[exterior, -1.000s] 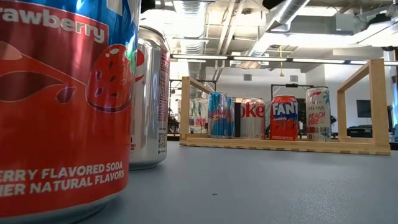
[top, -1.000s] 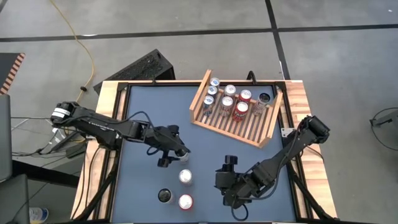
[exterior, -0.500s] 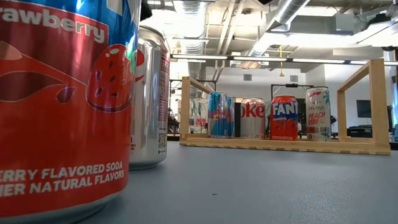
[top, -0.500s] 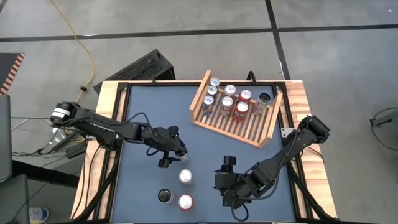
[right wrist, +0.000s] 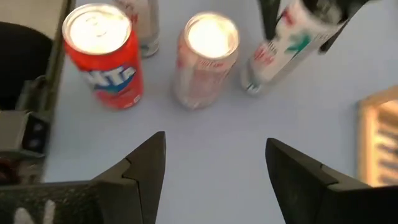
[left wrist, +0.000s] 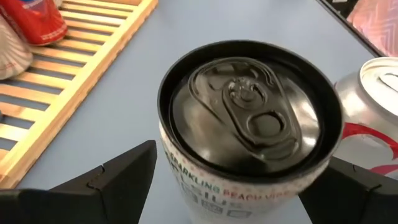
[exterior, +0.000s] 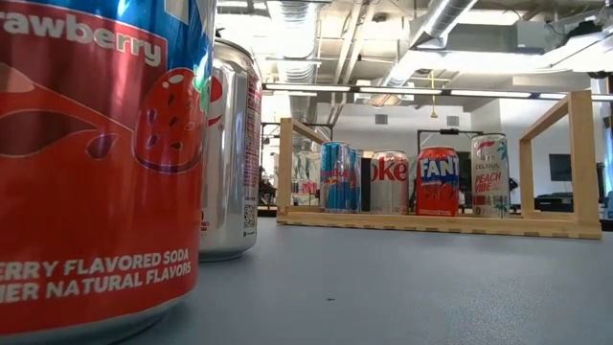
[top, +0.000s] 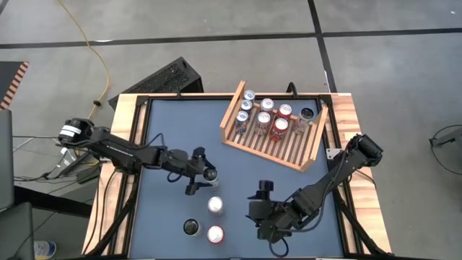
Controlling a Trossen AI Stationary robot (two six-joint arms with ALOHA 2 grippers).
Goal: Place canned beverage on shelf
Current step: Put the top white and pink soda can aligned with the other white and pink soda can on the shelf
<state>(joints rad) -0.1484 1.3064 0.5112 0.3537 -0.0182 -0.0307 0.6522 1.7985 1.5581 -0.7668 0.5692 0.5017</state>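
Observation:
My left gripper (top: 207, 176) is shut on a white can with a black top (left wrist: 249, 118), left of the table's middle. In the right wrist view this can (right wrist: 283, 43) leans over. Three loose cans stand near the front edge: a silver one (top: 216, 205), a red one (top: 215, 234) and a black-topped one (top: 192, 228). The wooden shelf (top: 289, 155) lies at the far right, with several cans upright on its slats. My right gripper (right wrist: 214, 180) hangs open above the table right of the loose cans, with nothing between its fingers. My left gripper pinches the white can's wall just under the top rim (left wrist: 171, 165), one finger (left wrist: 118, 183) on each side. The fingers come from the table's left, slanting a little downward. The can is tilted; whether its base (right wrist: 250, 87) touches the table, I cannot tell.
Bare blue-grey tabletop (top: 238, 173) lies between the held can and the shelf. In the low view the strawberry can (exterior: 96, 163) and a silver can (exterior: 232, 153) fill the left side, and the shelf (exterior: 441, 222) stands behind them.
My left gripper has sunk toward the table and tipped closer to level. The can in it has swung nearer to upright, and its black top now shows from above.

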